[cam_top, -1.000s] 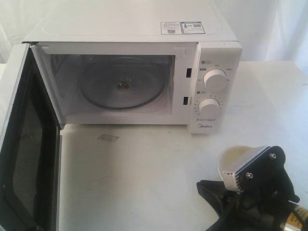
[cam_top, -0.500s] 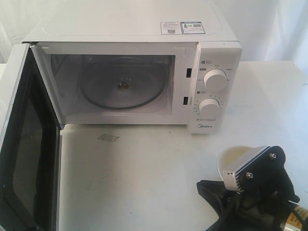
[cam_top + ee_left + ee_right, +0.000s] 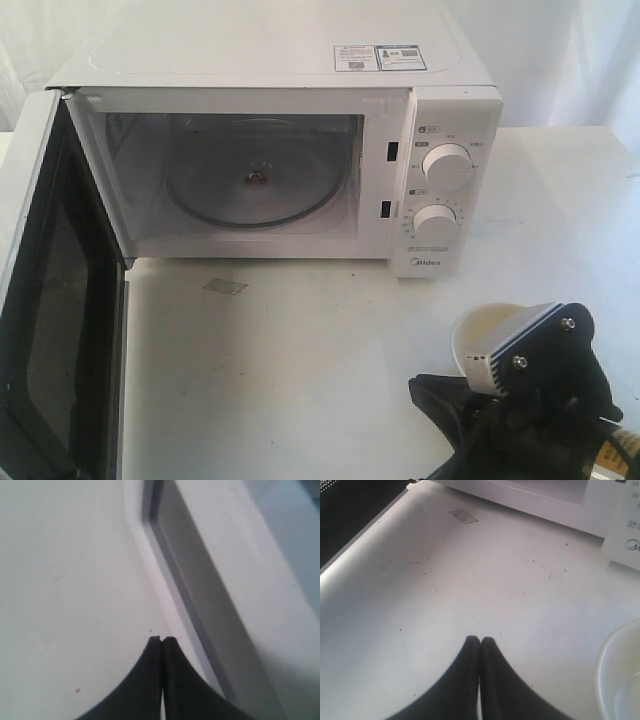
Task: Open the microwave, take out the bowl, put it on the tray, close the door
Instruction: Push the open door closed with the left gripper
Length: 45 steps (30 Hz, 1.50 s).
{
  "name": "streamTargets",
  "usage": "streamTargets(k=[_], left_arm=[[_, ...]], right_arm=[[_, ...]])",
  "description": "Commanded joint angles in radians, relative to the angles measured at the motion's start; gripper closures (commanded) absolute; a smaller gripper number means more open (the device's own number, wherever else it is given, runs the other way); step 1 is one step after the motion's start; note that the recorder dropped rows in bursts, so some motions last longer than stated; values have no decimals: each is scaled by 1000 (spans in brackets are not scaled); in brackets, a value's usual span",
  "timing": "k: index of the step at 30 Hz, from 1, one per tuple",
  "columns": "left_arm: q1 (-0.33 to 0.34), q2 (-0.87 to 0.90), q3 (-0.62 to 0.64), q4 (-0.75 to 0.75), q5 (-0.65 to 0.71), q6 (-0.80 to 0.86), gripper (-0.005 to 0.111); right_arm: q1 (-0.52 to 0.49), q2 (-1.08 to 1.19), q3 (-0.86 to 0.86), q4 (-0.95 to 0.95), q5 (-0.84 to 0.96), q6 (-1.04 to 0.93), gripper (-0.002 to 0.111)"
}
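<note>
A white bench is seen, and it is marked by small dark specks and one small grey patch. Behind it, a white curtain with soft folds is hung, brightly lit.

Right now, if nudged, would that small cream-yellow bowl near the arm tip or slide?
Probably slide: the small round cream-yellow bowl looks smooth and sits upright on the flat white table. Likely rigid: its rim holds a clean round shape.
</note>
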Motion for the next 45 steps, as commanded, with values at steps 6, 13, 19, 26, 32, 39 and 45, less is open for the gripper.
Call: streamTargets(k=[6, 13, 19, 26, 32, 39, 45], left_arm=[[-1, 169, 4, -460, -58, 463, 107], [-1, 255, 4, -771, -83, 797, 107], [-1, 366, 4, -1062, -108, 1107, 107], [-1, 508, 2, -1463, -135, 1571, 107], [-15, 607, -93, -1467, -163, 1598, 107], [-134, 688, -174, -1460, -240, 1596, 107], [-165, 705, -194, -1445, -269, 1594, 107]], right_arm=[[4, -6, 5, -6, -7, 6, 108], [4, -6, 5, -6, -13, 6, 108], [4, -139, 5, -22, 17, -23, 108], [4, -453, 5, -29, 226, -23, 108], [4, -466, 5, -29, 263, -23, 108], [4, -466, 8, -29, 265, -33, 108], [4, -466, 36, -29, 257, -32, 108]])
